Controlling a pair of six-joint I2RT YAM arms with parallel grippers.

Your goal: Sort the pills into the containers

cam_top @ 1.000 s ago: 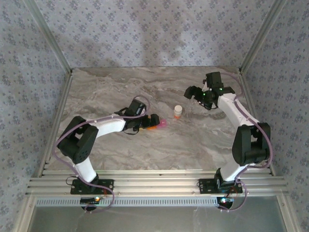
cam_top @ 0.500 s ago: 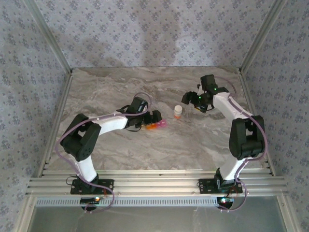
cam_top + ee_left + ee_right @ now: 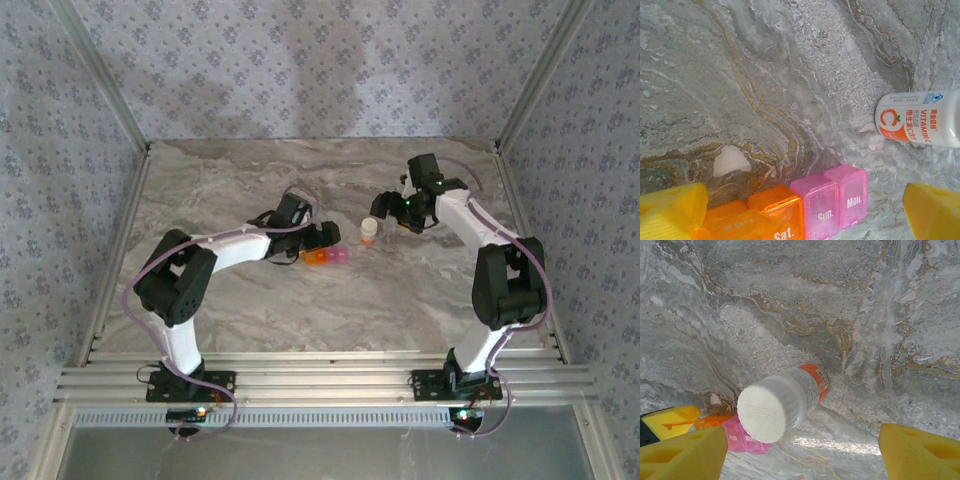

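Both arms have swung inward toward the middle of the marble table (image 3: 300,320) since a second ago; the right arm has travelled only a little, to a spot nearer the bottle.

Nearest the arm bases, the containers (image 3: 326,257) lie flat on the marble near the table's centre; they form a strip of orange compartments followed by 2 pink ones, with lids lettered Sat., Sun. and Mon.; an orange lid near the left end stands open. The left gripper (image 3: 321,240) hovers just over the strip, jaws spread wide to either side, gripping nothing.

Just beyond and to the right stands the white vitamin bottle (image 3: 369,231), upright, cap on; the right gripper (image 3: 388,207) hangs above it, jaws wide apart, holding nothing.

Sorting seems not to have begun; the bottle would still need opening first.

Whether the bottle holds the pills cannot be told; the compartments' contents are hard to make out; the strip's left end is cut off in the left wrist view, so its compartment count is unclear; a pale patch (image 3: 730,161) on the marble could be veining or a pill.
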